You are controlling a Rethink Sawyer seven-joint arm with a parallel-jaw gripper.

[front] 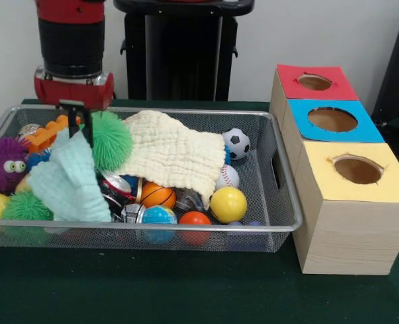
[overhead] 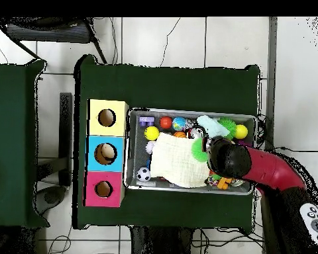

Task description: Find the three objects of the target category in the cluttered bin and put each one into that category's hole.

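Observation:
The silver wire-mesh bin holds mixed clutter. A cream cloth lies over the middle and a mint cloth rises at the left. Balls show toward the right: a soccer ball, a baseball, a yellow ball and a basketball. My gripper holds the mint cloth by its top over the bin's left, beside a green spiky ball. The red-surround hole is on the farthest box. In the overhead view the arm covers the gripper over the bin.
A blue-surround hole and a yellow-surround hole sit in the boxes nearer the camera, tight against the bin's right side. A purple fuzzy toy with eyes and orange bricks lie at the bin's left. The robot's pedestal stands behind.

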